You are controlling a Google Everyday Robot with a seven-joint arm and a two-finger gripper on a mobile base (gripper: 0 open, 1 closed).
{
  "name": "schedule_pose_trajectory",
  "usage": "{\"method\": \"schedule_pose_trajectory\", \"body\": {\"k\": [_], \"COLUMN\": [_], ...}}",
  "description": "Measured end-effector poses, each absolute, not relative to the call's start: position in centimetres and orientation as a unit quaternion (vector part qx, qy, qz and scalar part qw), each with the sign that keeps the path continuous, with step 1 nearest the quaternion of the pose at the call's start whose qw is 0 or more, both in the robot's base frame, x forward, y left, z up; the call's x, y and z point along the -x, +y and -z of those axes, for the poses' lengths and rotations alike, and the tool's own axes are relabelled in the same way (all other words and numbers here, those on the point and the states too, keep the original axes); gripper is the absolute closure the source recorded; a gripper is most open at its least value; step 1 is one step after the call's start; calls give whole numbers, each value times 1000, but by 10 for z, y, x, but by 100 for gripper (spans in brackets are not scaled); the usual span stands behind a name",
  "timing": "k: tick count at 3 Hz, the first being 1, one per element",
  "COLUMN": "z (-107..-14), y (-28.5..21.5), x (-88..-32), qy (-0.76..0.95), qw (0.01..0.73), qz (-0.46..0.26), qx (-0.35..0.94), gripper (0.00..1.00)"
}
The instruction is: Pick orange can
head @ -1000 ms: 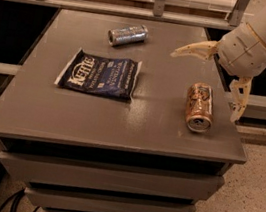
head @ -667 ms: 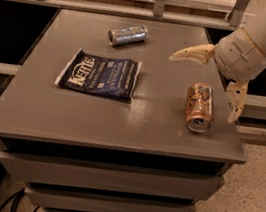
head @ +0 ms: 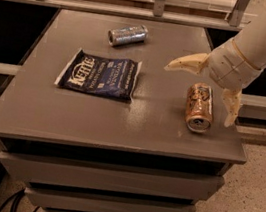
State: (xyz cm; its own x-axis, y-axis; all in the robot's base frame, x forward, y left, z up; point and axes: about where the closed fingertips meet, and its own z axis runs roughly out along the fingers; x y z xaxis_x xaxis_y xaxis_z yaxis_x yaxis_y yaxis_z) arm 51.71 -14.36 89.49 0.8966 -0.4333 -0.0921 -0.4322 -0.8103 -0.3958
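Observation:
The orange can (head: 199, 107) lies on its side near the right front corner of the grey table (head: 120, 121), its silver top toward the front edge. My gripper (head: 199, 92) hovers just above it, open wide. One cream finger (head: 186, 64) points left, above and behind the can. The other finger (head: 232, 107) hangs down on the can's right side, by the table's right edge. The can sits between the two fingers and is not held.
A dark blue Kettle chip bag (head: 101, 74) lies flat at the table's middle left. A silver-blue can (head: 127, 35) lies on its side toward the back. A metal railing (head: 138, 12) runs behind the table. Drawers sit below the tabletop.
The gripper has shifted slightly left and lower toward the orange can. The can, the bag and the silver-blue can have not moved.

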Motion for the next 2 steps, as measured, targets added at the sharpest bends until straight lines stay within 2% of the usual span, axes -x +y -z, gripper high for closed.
{"method": "schedule_pose_trajectory", "body": {"k": [2], "z": [-880], "y": [-146], "x": [-522], "qy": [217], "qw": [189], "qz": [23], "qx": [957], "gripper": [0]}}
